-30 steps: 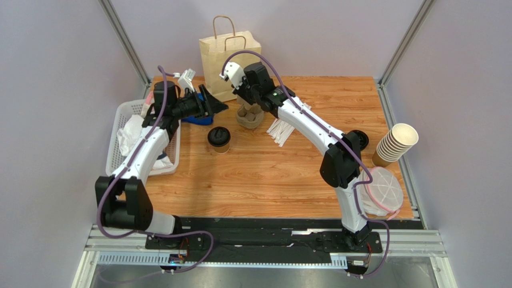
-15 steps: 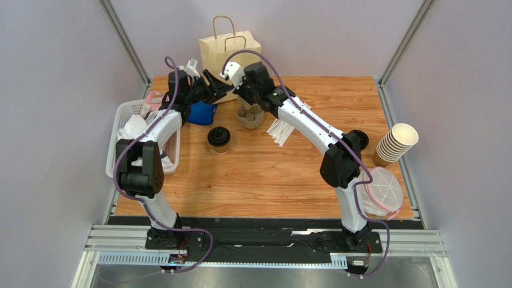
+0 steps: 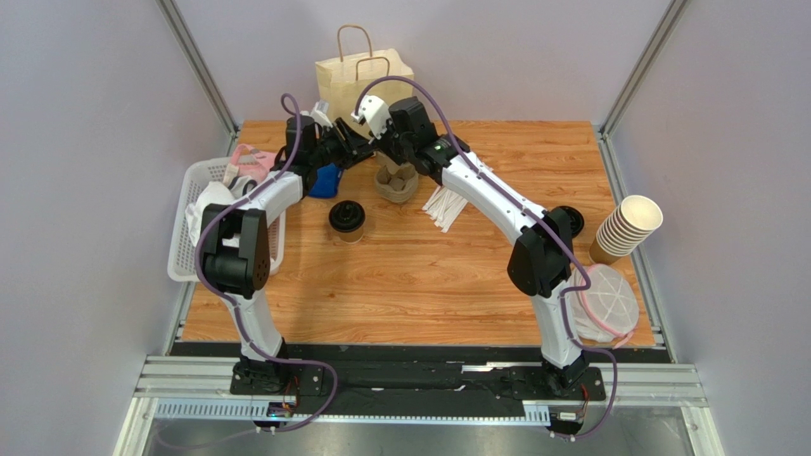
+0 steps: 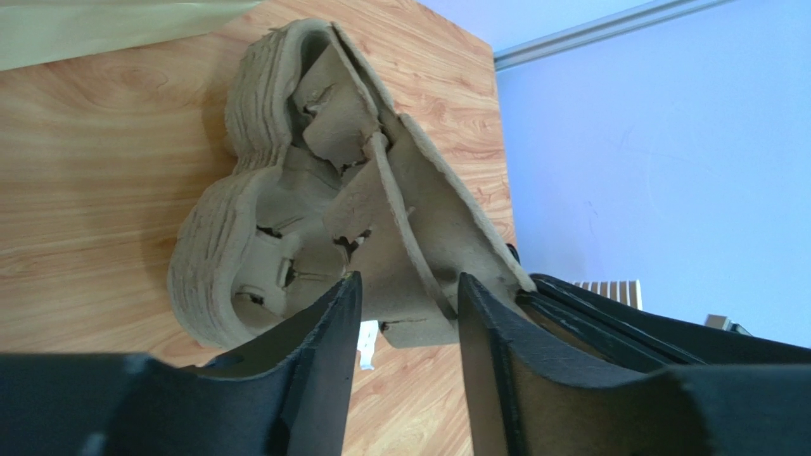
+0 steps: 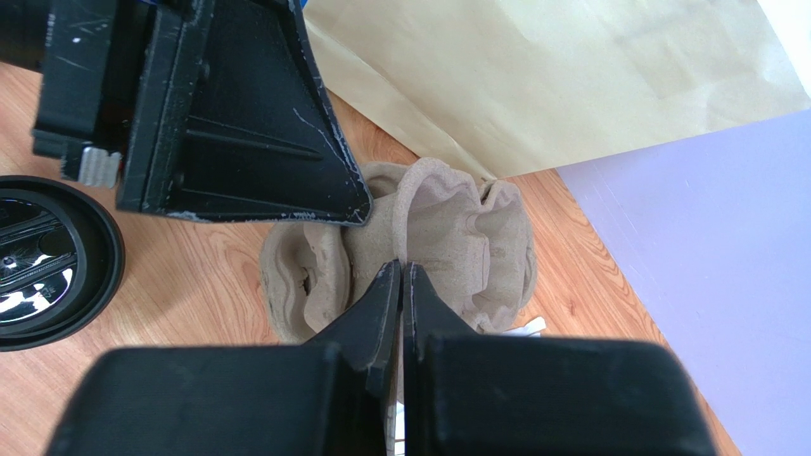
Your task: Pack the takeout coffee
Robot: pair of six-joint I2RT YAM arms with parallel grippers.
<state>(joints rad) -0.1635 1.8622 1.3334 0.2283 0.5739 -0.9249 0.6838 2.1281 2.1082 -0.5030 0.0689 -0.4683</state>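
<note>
right claw (image 5: 398,271) pinches the middle ridge of the carrier (image 5: 462,233); left claw (image 4: 407,287) stands half-open astride that ridge. coffee (image 3: 346,218) sits on the counter (image 3: 428,275) nearby, untouched.

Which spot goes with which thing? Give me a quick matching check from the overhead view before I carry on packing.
Things:
1 takeout coffee
2 paper bag
3 stack of lidless cups
4 white basket

Places:
A right edge of the table
B left edge of the table
C far edge, standing upright
D bare wood left of centre, lid on

Pairs: 1-D, 2-C, 3-A, 4-B
</note>
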